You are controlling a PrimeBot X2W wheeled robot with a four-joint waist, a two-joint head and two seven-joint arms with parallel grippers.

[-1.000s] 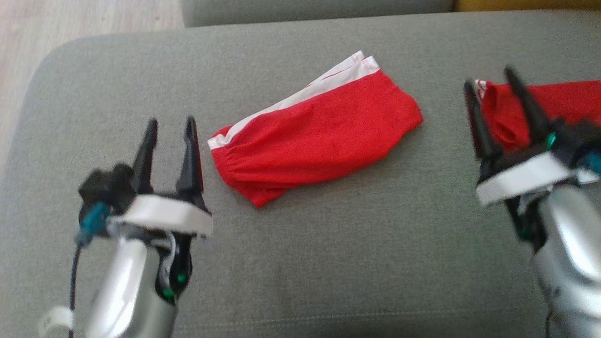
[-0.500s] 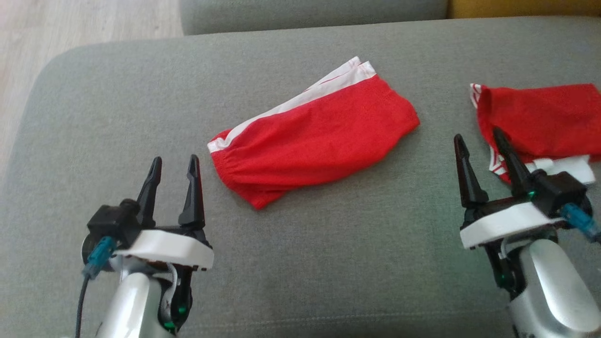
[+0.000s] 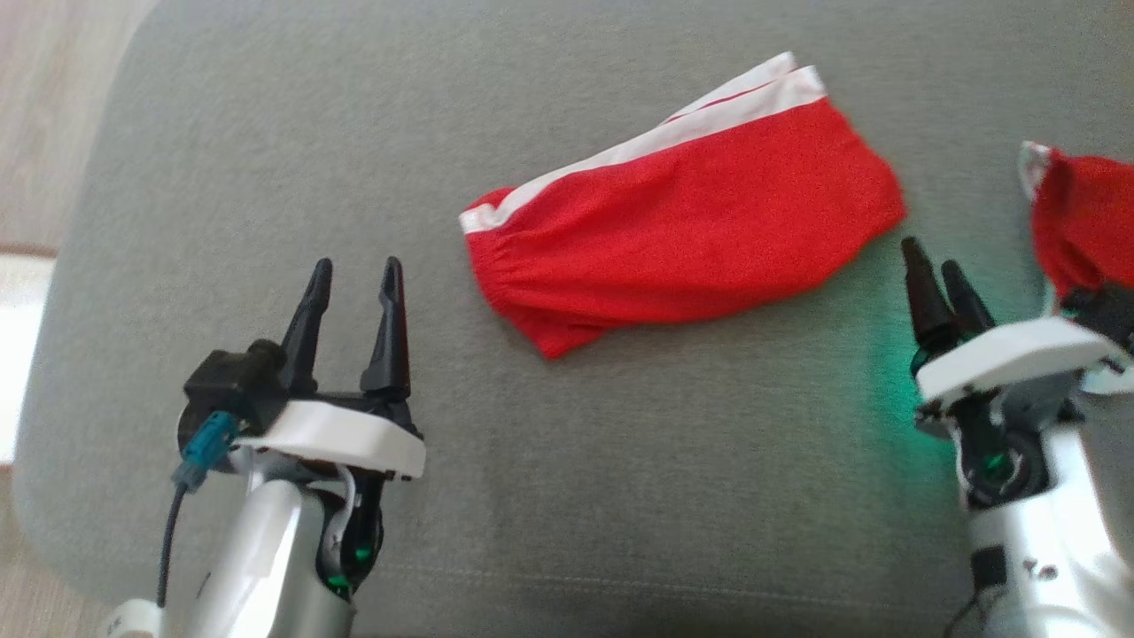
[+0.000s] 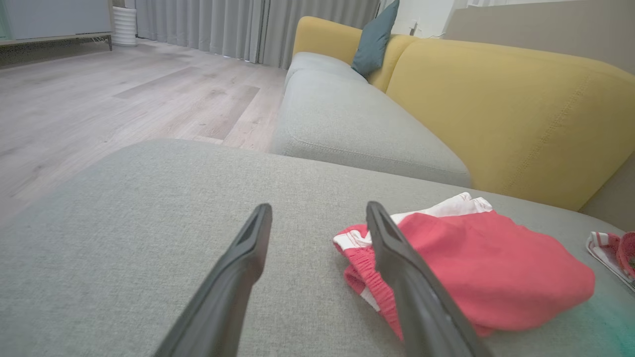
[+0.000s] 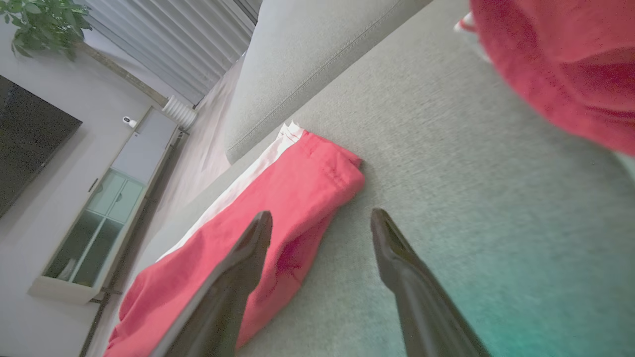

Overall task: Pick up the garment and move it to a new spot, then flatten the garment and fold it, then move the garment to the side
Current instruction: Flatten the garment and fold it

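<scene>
On the grey cushion (image 3: 620, 461) the folded garment (image 3: 691, 230) lay central. The right gripper (image 3: 928, 255) had left the other red cloth (image 3: 1081, 221) to flank it with the left gripper (image 3: 356, 266), jaws wide and empty; moving it aside likely remained.

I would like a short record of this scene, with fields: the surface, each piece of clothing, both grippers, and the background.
surface: grey cushion
main item: folded red garment with a white stripe, lying flat near the middle
other item: second red cloth at the right edge, apart from the first
left arm: left gripper open, empty, left of the garment, not touching it
right arm: right gripper open, empty, between the two items
background: yellow sofa back, wooden floor
</scene>
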